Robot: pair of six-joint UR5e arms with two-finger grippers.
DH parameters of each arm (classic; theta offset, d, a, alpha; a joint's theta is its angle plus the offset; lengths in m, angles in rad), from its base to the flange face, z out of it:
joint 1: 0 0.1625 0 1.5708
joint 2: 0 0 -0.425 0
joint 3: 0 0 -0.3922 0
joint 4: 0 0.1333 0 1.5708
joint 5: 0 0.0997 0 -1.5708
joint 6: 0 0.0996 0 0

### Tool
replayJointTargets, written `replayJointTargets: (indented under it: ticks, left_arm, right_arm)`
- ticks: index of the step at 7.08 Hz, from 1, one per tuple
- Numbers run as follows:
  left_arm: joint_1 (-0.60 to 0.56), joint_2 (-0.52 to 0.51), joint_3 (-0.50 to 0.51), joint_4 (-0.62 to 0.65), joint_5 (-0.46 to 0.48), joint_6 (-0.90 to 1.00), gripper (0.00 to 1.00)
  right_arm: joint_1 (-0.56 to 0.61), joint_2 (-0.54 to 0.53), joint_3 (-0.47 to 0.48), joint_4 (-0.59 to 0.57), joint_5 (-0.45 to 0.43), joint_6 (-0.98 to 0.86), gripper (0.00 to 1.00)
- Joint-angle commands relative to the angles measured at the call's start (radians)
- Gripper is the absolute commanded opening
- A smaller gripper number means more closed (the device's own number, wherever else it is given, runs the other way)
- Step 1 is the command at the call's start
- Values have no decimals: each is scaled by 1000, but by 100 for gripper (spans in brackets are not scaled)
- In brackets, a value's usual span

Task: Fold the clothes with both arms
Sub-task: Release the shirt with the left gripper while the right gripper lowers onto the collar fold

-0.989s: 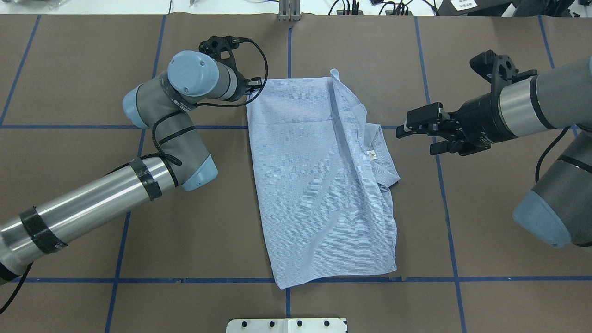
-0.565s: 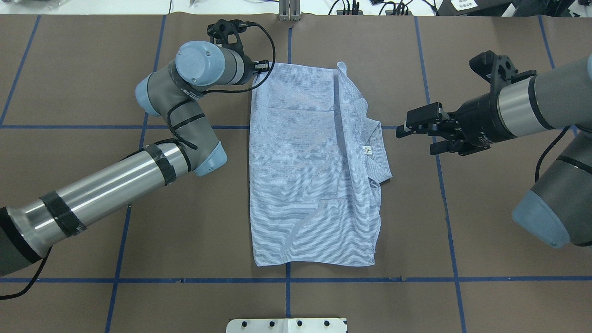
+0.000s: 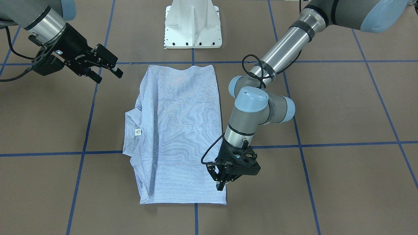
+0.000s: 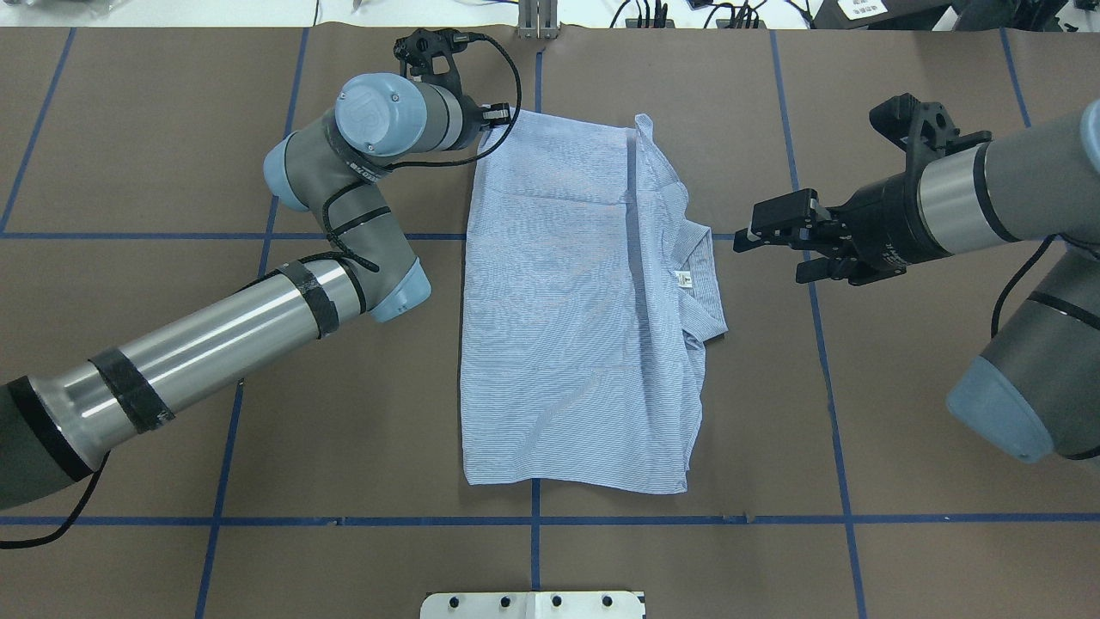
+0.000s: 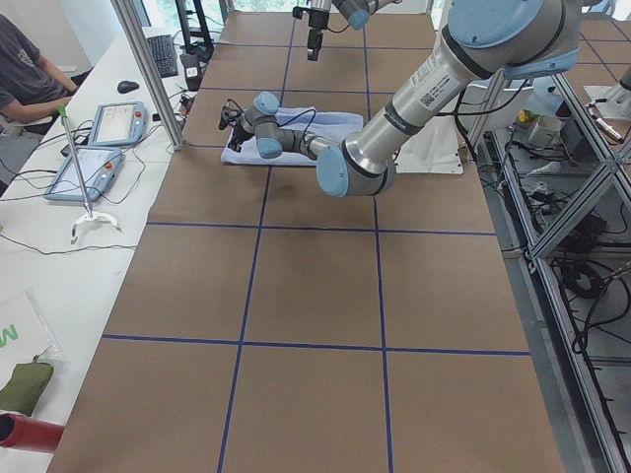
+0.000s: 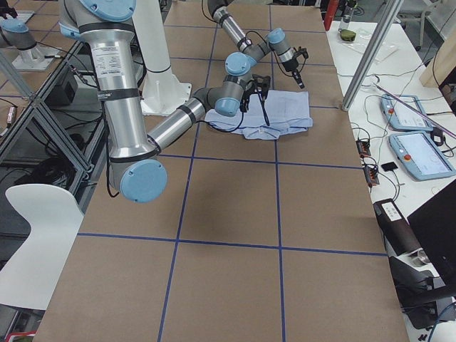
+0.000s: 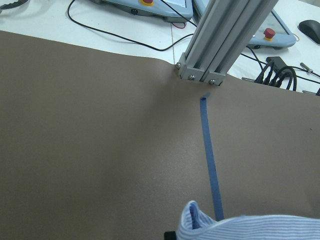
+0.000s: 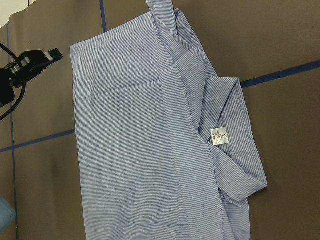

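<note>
Now, folded shirt (image 4: 576,327), left tool (image 3: 222,186) pinching corner

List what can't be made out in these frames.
Sleeves, buttons: folded under the shirt in every view.
Label small print: blurred in the right wrist view, too small elsewhere.
Left gripper fingers: behind its own wrist in the overhead view, cut off by the bottom edge in the left wrist view.
Right gripper: out of frame in the right wrist view.
Side views: both grippers too small.

Pale blue-and-white pinstriped shirt (image 4: 567,301); brown table (image 4: 773,413) gridded in blue
</note>
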Motion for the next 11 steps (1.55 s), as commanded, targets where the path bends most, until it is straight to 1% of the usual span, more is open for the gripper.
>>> replayJointTargets:
  ticks: [1,2,3,4,5,6,7,8,9,11]
  left_arm:
    - [-13,21,-62,7,-3,-6,100]
    - [-17,120,-187,26,-15,4,100]
    - [-32,226,-295,27,-82,5,100]
    - [-41,329,-403,26,-125,7,100]
    - [-41,434,-517,27,-138,11,100]
    - [-44,492,-589,39,-170,11,100]
    - [-44,510,-675,152,-208,11,100]
    - [-40,502,-763,294,-219,11,100]
    - [-34,498,-830,367,-231,8,100]
    - [-29,497,-828,369,-253,2,100]
  right_arm:
    - [-58,18,-5,-7,-80,0,100]
    - [-107,53,-9,-65,-139,-2,100]
    - [-130,118,-9,-186,-164,-6,100]
    - [-156,181,-8,-311,-202,-46,100]
    - [-199,206,-9,-422,-273,-148,100]
    - [-228,216,-14,-491,-316,-222,100]
    - [-288,217,-50,-507,-397,-248,100]
    - [-334,226,-82,-509,-460,-255,100]
    - [-348,258,-139,-509,-482,-256,100]
    - [-365,268,-195,-511,-520,-328,100]
